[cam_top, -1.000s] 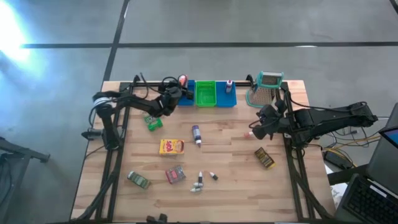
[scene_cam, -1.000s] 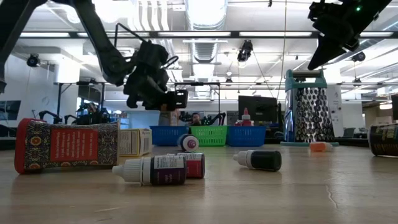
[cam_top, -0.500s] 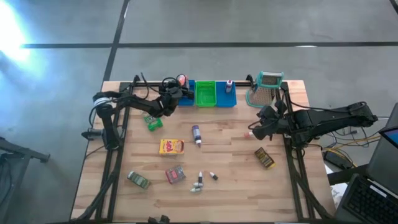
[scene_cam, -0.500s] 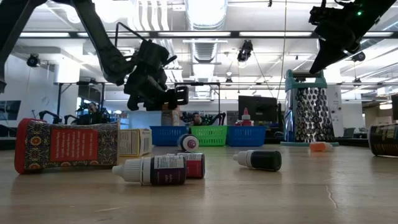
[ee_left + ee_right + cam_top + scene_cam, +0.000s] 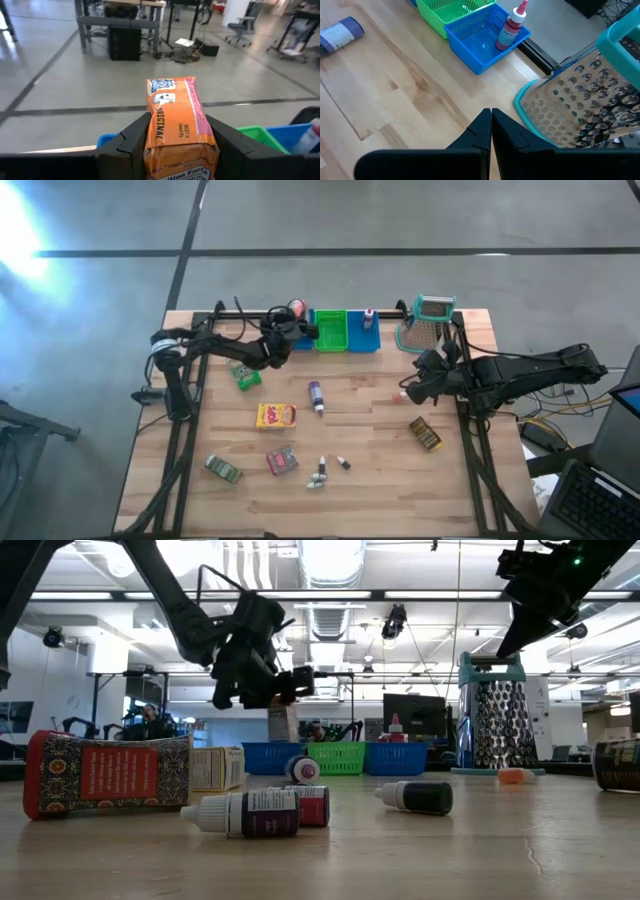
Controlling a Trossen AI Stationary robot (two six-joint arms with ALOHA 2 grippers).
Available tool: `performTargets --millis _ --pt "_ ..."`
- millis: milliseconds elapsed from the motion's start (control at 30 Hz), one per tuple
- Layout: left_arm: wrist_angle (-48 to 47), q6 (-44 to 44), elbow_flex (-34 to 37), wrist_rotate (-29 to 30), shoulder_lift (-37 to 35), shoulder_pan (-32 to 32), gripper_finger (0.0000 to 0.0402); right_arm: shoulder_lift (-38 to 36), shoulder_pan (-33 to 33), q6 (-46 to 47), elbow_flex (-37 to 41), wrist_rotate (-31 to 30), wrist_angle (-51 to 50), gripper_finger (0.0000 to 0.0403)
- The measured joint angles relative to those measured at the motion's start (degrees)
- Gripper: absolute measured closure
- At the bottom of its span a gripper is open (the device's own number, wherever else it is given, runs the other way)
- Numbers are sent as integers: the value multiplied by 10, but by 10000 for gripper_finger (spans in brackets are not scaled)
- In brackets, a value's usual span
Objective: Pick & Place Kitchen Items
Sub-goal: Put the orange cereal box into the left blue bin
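Note:
My left gripper (image 5: pixel 288 332) hovers at the far edge, by the leftmost blue bin (image 5: pixel 303 338), shut on an orange-and-pink packet (image 5: pixel 175 120), which also shows in the high view (image 5: pixel 296 308). My right gripper (image 5: pixel 408 392) hangs shut and bare over the table's right side, in front of the grater (image 5: pixel 430 322). On the table lie a green packet (image 5: pixel 246 377), a yellow-red box (image 5: pixel 277 416), a purple bottle (image 5: pixel 315 394), a pink-red packet (image 5: pixel 282 462), a brown packet (image 5: pixel 425 434) and small bottles (image 5: pixel 320 474). My left gripper pinches the orange packet between its two fingers (image 5: pixel 131 142), one on each long side (image 5: pixel 151 145), toward the packet's near end. The fingers reach nearly level from the table's left toward the bins. The packet sticks out past the fingertips along them, lifted clear of the table.
A green bin (image 5: pixel 330 330) and a second blue bin (image 5: pixel 368 338) holding a red-capped bottle (image 5: pixel 512 27) stand in a row at the far edge. A green packet (image 5: pixel 223 470) lies near the front left. Bare wood lies between the bins and the scattered items.
My left gripper has risen a little and gone toward the table's right, closer to the bins, rolling its wrist somewhat. The orange packet has travelled with it, still pinched and clear of the table.

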State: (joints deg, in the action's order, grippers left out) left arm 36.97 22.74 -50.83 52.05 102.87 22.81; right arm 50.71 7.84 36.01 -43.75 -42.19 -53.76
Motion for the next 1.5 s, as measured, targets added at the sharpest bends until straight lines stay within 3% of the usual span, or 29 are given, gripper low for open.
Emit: performTargets --millis 567,1333,1500 --pt "-51 23 5 81 0 -1 236 0 0 14 44 2 6 394" --pt "-66 35 5 78 0 5 236 0 0 0 40 2 22 394" --pt "-66 35 5 51 1 11 236 0 0 0 40 2 22 394"
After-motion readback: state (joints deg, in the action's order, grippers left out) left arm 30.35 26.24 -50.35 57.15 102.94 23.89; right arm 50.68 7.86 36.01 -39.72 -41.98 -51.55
